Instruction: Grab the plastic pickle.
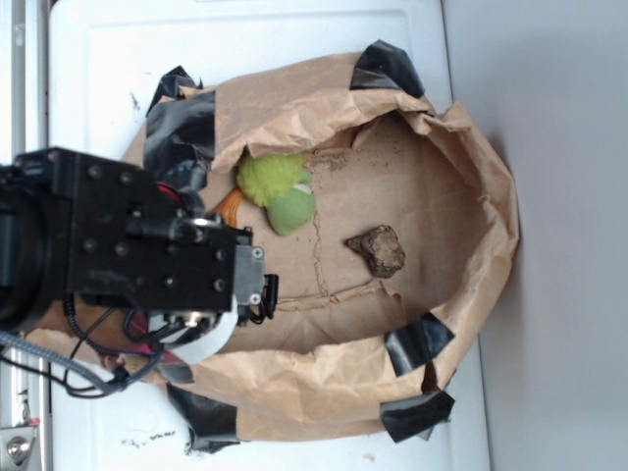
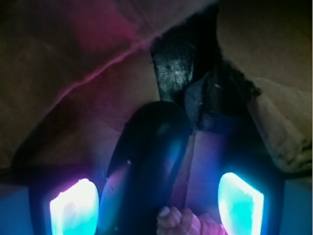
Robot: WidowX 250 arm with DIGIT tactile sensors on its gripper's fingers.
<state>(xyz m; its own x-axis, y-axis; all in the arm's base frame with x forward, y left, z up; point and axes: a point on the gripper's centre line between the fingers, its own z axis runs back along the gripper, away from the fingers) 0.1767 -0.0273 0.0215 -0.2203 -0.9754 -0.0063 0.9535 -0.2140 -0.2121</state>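
Observation:
In the wrist view the plastic pickle point(image 2: 146, 166) is a dark, glossy oblong lying on brown paper. It runs lengthwise between my two glowing finger pads, one at the left point(image 2: 73, 208) and one at the right point(image 2: 240, 200). My gripper point(image 2: 156, 205) is open, with the pads wide apart on either side of the pickle, which sits nearer the left pad. A small pink knobbly thing point(image 2: 181, 223) shows beside the pickle at the bottom edge. In the exterior view the black arm head point(image 1: 147, 255) hangs over the lower left of the bag and hides the pickle and the fingers.
A cut-down brown paper bag point(image 1: 471, 196) taped with black tape point(image 1: 388, 69) forms a raised wall around the work area. Inside it lie a fuzzy lime-green toy point(image 1: 275, 182) with a pale green pad, an orange shell point(image 1: 231, 204) and a brown lump point(image 1: 378, 248). Black tape point(image 2: 176, 73) lies just ahead of the pickle.

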